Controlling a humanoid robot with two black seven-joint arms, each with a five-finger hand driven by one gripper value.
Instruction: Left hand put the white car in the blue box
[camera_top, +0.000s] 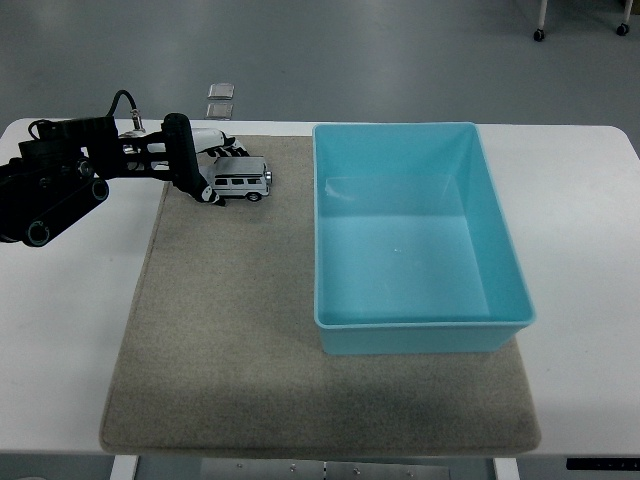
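Observation:
The white toy car (243, 180) stands on the grey-brown mat (230, 330), near its far left corner. My left hand (207, 168) comes in from the left and is wrapped around the car's left end, fingers behind and above it, thumb in front. The car still rests on the mat. The blue box (505, 270) stands open and empty on the right half of the mat, its near wall a short way right of the car. My right arm is out of view.
The white table (70, 330) shows bare on both sides of the mat. Two small square plates (222, 98) lie on the floor beyond the table's far edge.

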